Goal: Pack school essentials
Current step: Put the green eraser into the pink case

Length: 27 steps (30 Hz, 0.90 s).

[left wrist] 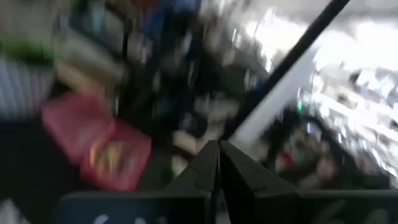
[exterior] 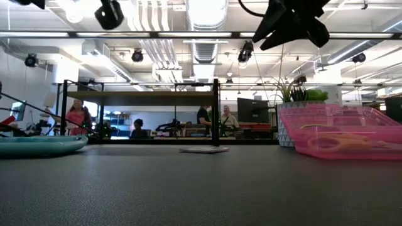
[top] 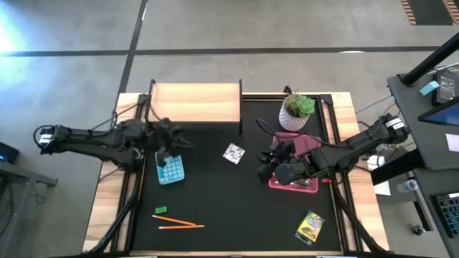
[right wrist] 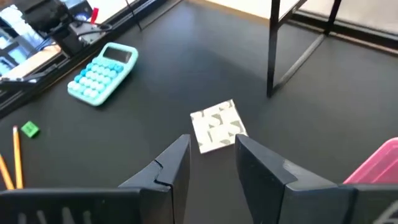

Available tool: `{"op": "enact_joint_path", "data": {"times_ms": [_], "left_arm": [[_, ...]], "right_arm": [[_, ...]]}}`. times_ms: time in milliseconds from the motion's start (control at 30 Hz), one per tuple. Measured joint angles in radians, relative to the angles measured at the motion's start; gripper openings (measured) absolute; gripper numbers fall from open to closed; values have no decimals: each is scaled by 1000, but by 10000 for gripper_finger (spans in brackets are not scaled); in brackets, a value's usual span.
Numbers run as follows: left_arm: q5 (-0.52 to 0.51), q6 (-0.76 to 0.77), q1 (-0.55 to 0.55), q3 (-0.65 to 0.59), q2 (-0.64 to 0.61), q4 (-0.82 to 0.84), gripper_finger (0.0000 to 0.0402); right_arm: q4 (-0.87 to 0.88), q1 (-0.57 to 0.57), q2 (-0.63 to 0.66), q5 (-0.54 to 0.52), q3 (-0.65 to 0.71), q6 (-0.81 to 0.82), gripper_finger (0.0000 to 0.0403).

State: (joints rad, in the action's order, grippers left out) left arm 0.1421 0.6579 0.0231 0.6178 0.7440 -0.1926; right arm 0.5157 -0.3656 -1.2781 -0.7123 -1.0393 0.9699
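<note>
While the left gripper (top: 179, 140) moved quickly with fingers together by the calculator (top: 170, 169), the right gripper (right wrist: 211, 155) hovered nearer, fingers apart and empty—the small white patterned card (right wrist: 217, 125) lay flat on the desk (right wrist: 186, 68) just ahead of its fingertips, skewed.

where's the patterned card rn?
High view: the white patterned card lies flat on the black mat near table centre, between the teal calculator on its left and the pink tray on its right, just ahead of the right tool.

Matt black table mat (top: 237, 201), translucent glossy pink plastic tray (exterior: 339, 135), pale wooden shelf (top: 195, 102), smooth turquoise plastic calculator (right wrist: 102, 73)
</note>
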Motion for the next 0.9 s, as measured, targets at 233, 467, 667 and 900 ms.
{"op": "enact_joint_path", "data": {"times_ms": [233,467,667,900], "left_arm": [[139,26,62,79,125,307,0],[254,292,220,93,218,435,0],[319,442,365,92,321,365,0],[380,515,417,92,460,223,0]], "right_arm": [[0,0,0,39,10,-2,116],[2,0,0,93,15,-2,116],[2,0,0,93,16,-24,116],[3,-1,0,93,17,-38,116]]}}
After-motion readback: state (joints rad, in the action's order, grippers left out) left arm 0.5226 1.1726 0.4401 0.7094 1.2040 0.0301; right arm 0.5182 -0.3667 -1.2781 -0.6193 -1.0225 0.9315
